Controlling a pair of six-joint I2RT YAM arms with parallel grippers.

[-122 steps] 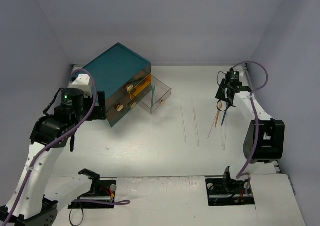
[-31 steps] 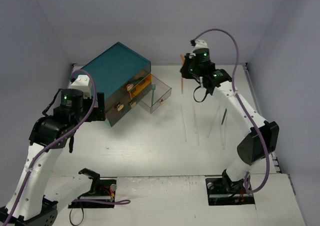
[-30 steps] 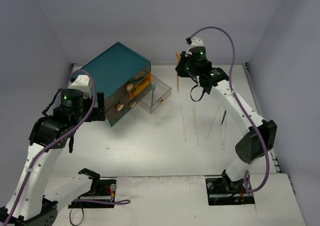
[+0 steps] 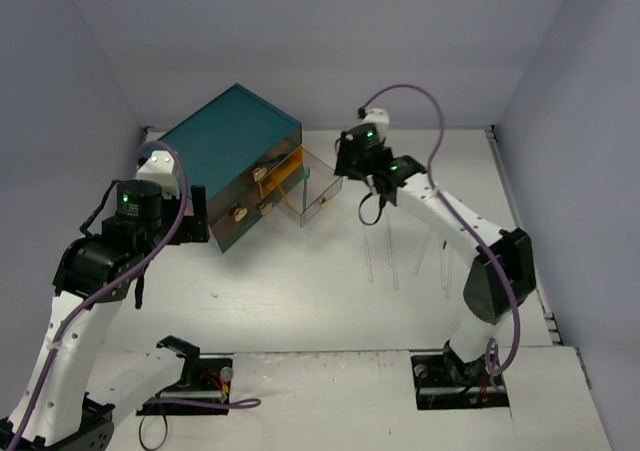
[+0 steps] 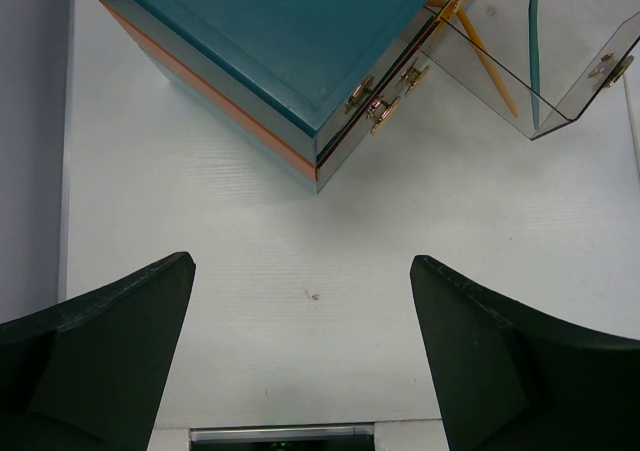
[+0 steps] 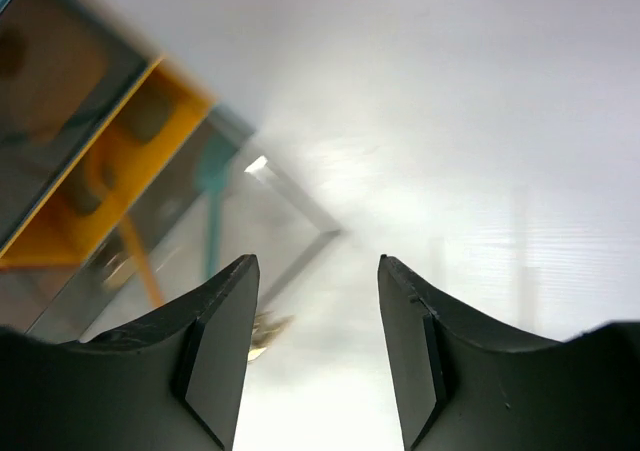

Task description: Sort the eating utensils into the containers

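From above, the right hand [image 4: 347,167] hangs over the far edge of the clear drawer [image 4: 322,186], which is pulled out of the teal chest [image 4: 225,141]. Several clear utensils [image 4: 392,256] lie flat on the bench [image 4: 300,301] to the right of the drawer, apart from one another. They look light, thin and slick. They are probably stiff enough to lift by one end, yet springy enough to flick out of a careless pinch. Because they lie flush on the bench, I would pinch one across the narrow handle near its middle, so it hangs level. Their transparency makes them hard to pick out here.

The left wrist view shows what the overhead view barely gives, the drawer's contents. A teal fork [image 5: 533,41] and an orange utensil [image 5: 482,56] lie inside it. The orange one's head is hidden, so I cannot tell whether it is a spoon, fork or knife. A gold knob [image 5: 605,66] sits on the drawer front. The left hand [image 5: 300,264] has its fingers spread wide over bare bench just in front of the chest, with nothing between them.

The right wrist view is blurred. It still shows the right hand's fingers parted with nothing between them, something the overhead view cannot confirm. The drawer's corner shows just above their tips in the picture. The unsorted utensils on the bench do not show clearly in this view.
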